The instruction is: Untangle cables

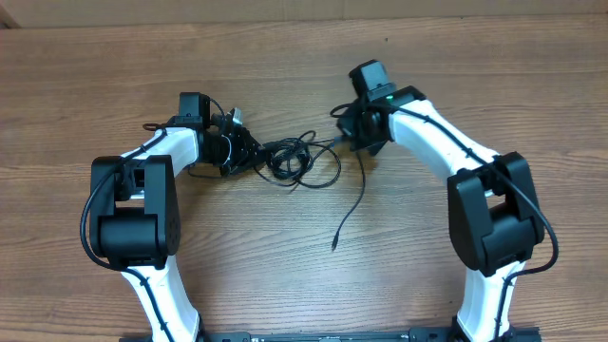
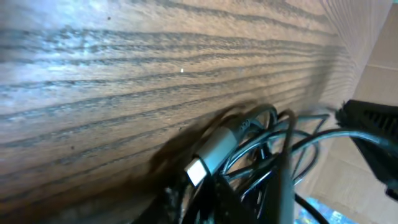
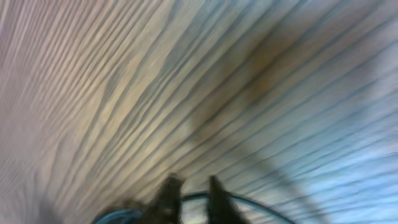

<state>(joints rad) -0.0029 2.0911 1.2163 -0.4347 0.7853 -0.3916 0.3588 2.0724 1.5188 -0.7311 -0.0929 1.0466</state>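
At the left wrist alone, the cables' [image 2: 283, 168] silver plug [image 2: 214, 152] shows.

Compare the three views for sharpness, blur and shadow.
Overhead: evenly lit and sharp, thin black cables crisp on the brown wooden table. Left wrist: close and soft, the silver plug connector readable, dark shadow on the wood beside it. Right wrist: heavy motion blur, grain streaked, right gripper just dark shapes, bluish cast lower right.

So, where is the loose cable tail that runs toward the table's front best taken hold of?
Probably just behind its plug, coming straight down from above: the tail lies flat and alone on the table, clear of the bunched loops.
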